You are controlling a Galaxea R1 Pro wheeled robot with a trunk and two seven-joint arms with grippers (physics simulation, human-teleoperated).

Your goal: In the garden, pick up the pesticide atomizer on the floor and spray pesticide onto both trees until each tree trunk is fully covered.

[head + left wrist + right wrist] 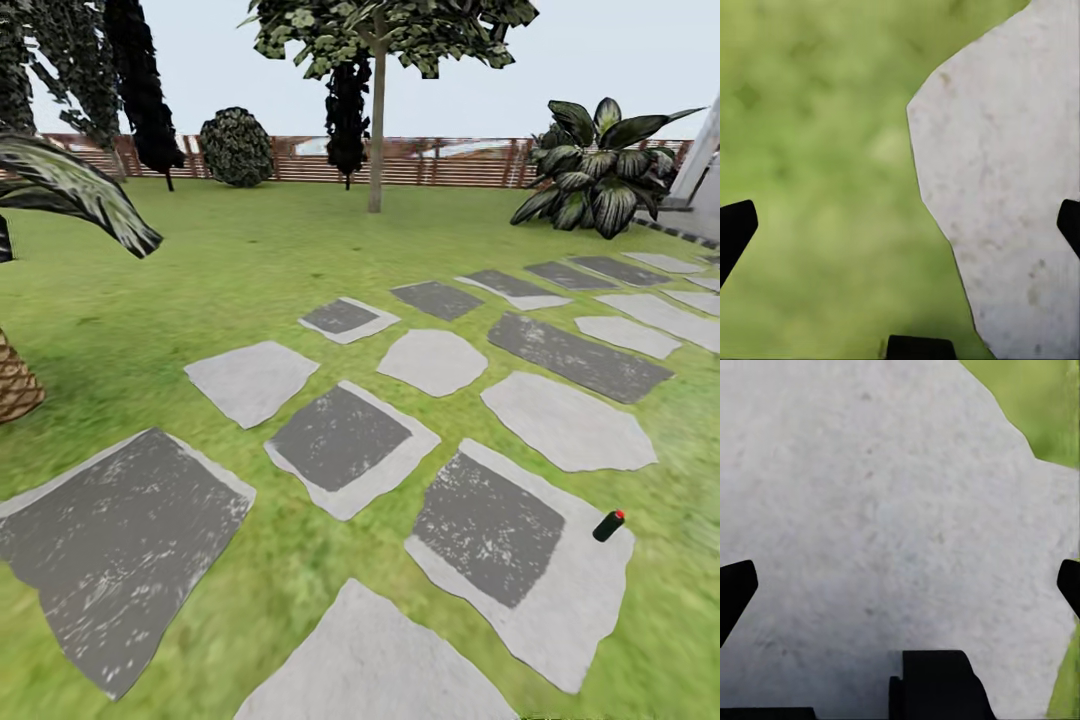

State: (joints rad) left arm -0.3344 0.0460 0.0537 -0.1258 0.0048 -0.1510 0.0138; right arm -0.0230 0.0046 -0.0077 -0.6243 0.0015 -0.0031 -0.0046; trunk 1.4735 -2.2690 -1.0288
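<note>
Garden lawn (pixel 200 270) extends to a brown slat fence (pixel 450 160) at the far edge. Path of grey stepping stones (pixel 350 445) runs from the near foreground toward the far right. Pesticide atomizer (pixel 608 525) stands upright on the right edge of a pale stone slab (pixel 570 610), near the grass, at the lower right of the head view; small dark cylinder with a red tip as rendered here. Thin-trunked leafy tree (pixel 377 120) stands on the lawn ahead, near the fence. Dark columnar trees (pixel 145 90) and a round shrub (pixel 236 147) at the fence line. Broad-leaved plant (pixel 595 170) at far right. Scaly palm trunk (pixel 15 380) and a drooping frond (pixel 80 190) at the left edge.

Left gripper (pixel 900 225): fingers wide apart, nothing between them, above the boundary of grass and a pale stone (pixel 1012 187).

Right gripper (pixel 900 585): fingers wide apart, nothing between them, above a pale stone (pixel 885 510) with grass at one corner.
</note>
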